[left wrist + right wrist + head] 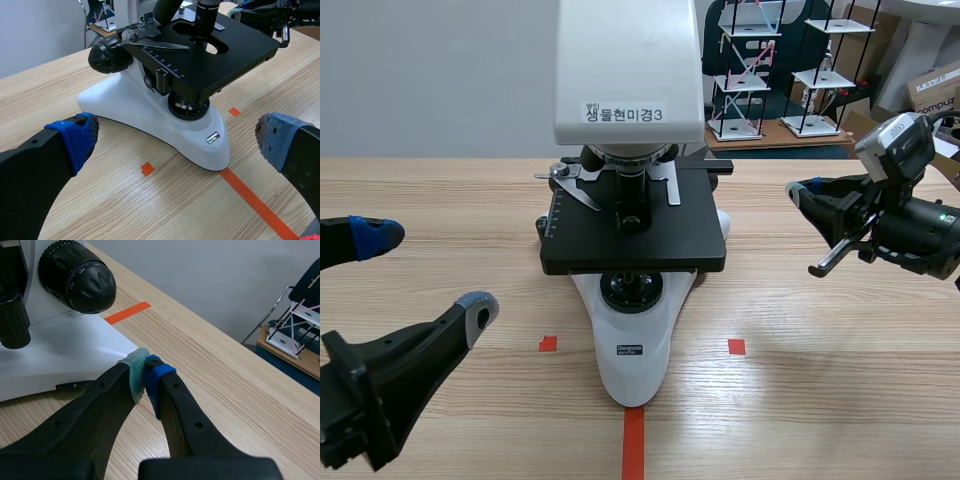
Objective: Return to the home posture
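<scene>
On the wooden table [820, 400], at the centre of the scene view, a white-and-black microscope [635, 350] stands with its base toward me and a Korean label ending in 3 on its head. My left gripper [425, 272] hangs at about 8 o'clock from the microscope, low over the table and well apart from it. Its fingers are spread wide with nothing between them, and in my left wrist view the blue dotted pads [75, 140] frame the white base and the black stage [220, 50] ahead. My right gripper [145, 371] sits at about 3 o'clock from the microscope, raised off the table and pointing in toward the stage. Its fingers are pressed together on nothing, grey-green pad against blue pad. In my right wrist view the tip lies near the edge of the white base, below the black focus knob [75, 277], and the scene view shows a gap between the tip and the microscope. Orange-red tape marks lie on the table around the base. Behind the table, at about 1 o'clock, stand small black-framed racks [750, 70] with white shelves
</scene>
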Controlling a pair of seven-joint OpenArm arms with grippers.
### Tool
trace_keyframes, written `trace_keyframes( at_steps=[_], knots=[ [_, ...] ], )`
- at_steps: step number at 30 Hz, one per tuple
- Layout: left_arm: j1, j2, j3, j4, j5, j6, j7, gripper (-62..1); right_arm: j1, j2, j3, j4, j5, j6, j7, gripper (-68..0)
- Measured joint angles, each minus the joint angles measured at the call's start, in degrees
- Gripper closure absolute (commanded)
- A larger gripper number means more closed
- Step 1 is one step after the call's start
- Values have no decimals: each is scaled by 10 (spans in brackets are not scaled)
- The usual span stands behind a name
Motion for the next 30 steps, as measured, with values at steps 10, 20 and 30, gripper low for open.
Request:
trace_keyframes(
  at_steps=[10,20,30],
  knots=[
    [0,0,0,0,0,0,0,-623,0,0,0,0,0,0,0,-2],
    [0,0,0,0,0,0,0,-623,0,0,0,0,0,-11,0,-3],
    [0,0,0,0,0,0,0,-623,-24,0,0,0,10,-49,19,-156]
  ],
)
